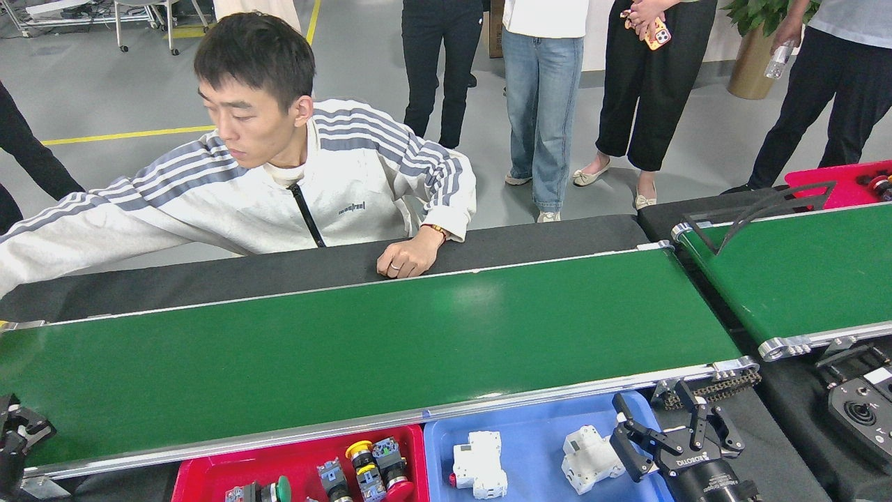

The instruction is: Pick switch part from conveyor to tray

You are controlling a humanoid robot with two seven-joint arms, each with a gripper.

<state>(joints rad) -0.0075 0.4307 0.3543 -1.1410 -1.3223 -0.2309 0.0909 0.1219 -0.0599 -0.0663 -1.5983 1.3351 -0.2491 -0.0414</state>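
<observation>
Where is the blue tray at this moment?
In the head view, the blue tray sits at the bottom, right of centre, against the conveyor's near rail, between the red tray and the right gripper.

The right gripper (662, 436) carries a white brand word on its black body, seen upside down, and it seems to read "ROBOTIQ". The person's striped jacket (348, 181) has a small dark chest logo, too blurred to read.
</observation>
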